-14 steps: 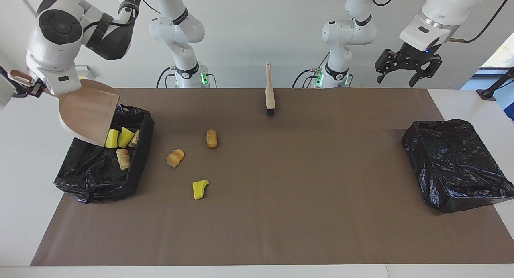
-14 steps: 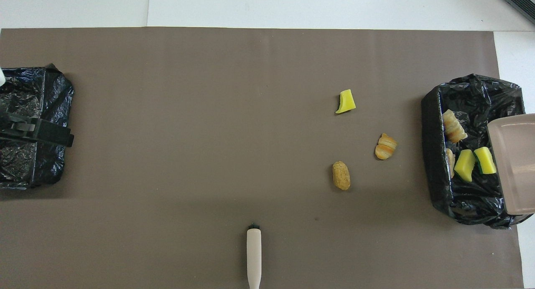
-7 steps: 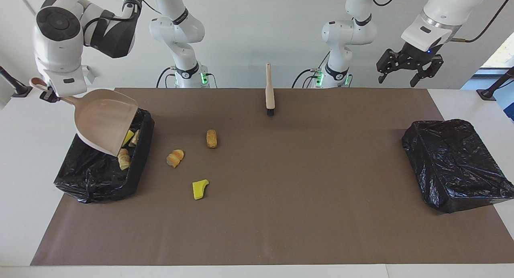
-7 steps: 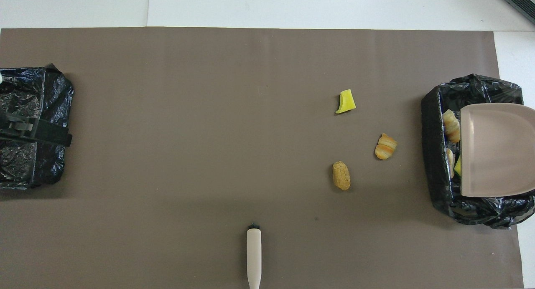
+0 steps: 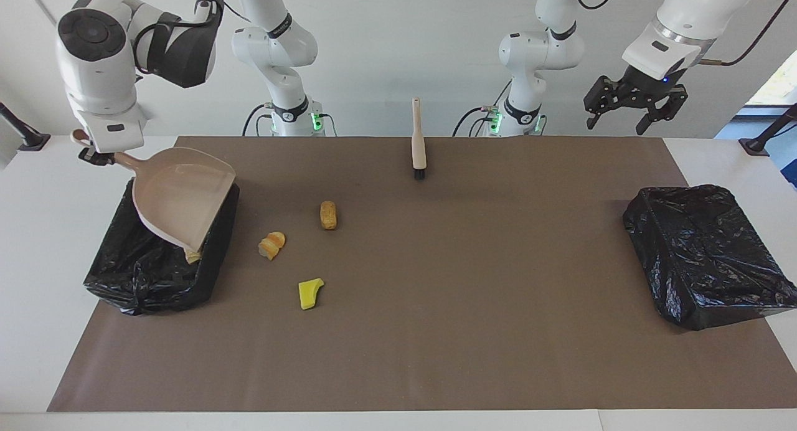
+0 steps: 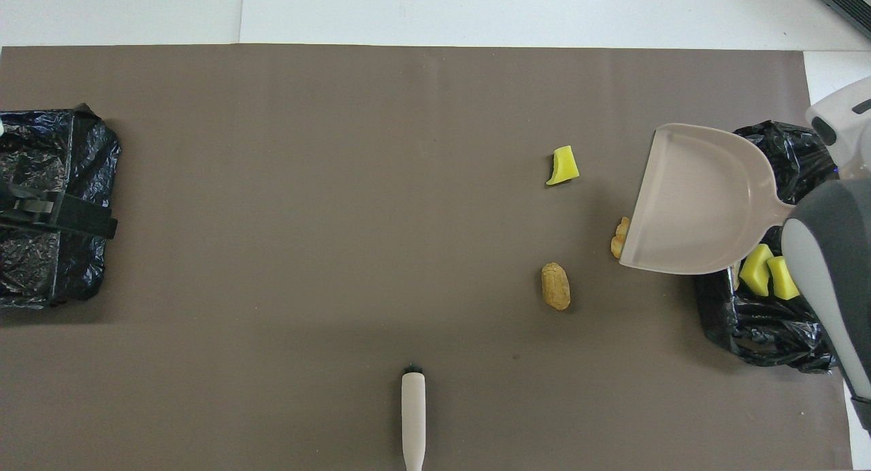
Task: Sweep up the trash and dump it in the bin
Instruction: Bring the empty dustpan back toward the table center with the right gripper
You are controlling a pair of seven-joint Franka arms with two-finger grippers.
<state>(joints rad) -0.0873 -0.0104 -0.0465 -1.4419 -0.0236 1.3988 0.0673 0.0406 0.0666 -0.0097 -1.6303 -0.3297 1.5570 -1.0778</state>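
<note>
Right gripper (image 5: 93,156) is clamped on the handle of the dustpan (image 5: 180,197), which hangs tilted over the bin (image 5: 143,275) at the right arm's end of the table, mouth pointing toward the mat centre. The pan looks empty. Some trash is already in the bin: two yellow wedges (image 6: 767,272) show in the overhead view, and a tan piece peeks out under the pan lip in the facing view. Three bits remain on the mat (image 5: 436,331), all just beside the bin toward the table's middle: croissant (image 5: 271,245) closest to the bin, brown roll (image 5: 328,214) nearer the robots, yellow wedge (image 5: 309,293) farther from them. The right arm is clearly the nearer one; the pan mouth already faces these bits, so the next move is likely a lowering onto the mat beside them. The roll's long axis runs toward and away from the robots. Brush (image 5: 418,141) lies near the robots at mid-table, handle toward them, untouched. Left gripper (image 5: 635,104) waits with fingers wide open and empty, up over the second bin (image 5: 703,256).
</note>
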